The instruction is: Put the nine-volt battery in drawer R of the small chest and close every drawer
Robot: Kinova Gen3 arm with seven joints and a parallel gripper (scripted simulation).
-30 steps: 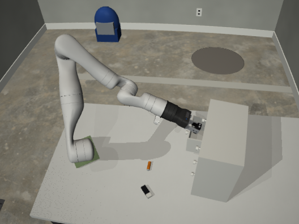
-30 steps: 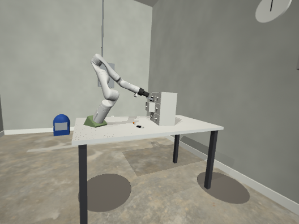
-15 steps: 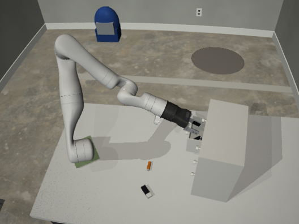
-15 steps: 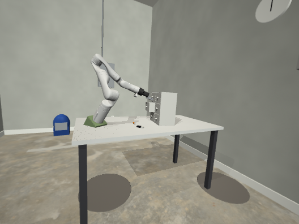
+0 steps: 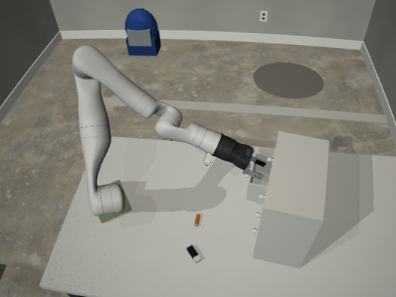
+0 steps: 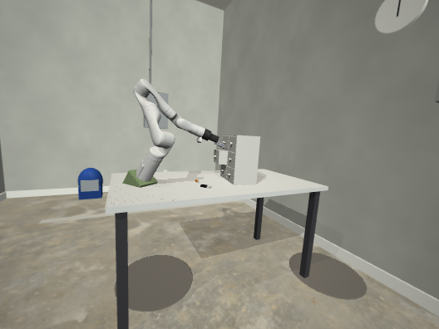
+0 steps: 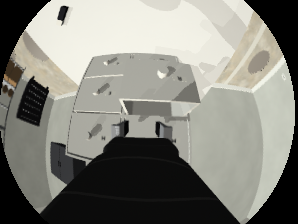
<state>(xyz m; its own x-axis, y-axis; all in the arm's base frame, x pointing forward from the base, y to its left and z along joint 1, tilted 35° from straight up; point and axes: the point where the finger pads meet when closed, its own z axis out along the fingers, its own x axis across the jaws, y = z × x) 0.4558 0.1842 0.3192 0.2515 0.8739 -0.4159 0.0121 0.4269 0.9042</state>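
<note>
Three things to the far left of the chest in the top view: a green base, and, nearer to the chest, a black-and-white block and a small orange cylinder, both lying flat on the table and apart from each other. From the green base, reaching up and across towards the chest, a pale arm. Just in front of the chest, at its upper part, the gripper, tilted down over an open drawer. Jaws wide apart, clamped on nothing. Nine-volt battery: out of sight, exact place relative to the chest impossible to tell. Sticking out of the chest's front, the open drawer, in the middle row. Farthest right, the chest itself, upright on the table.
</note>
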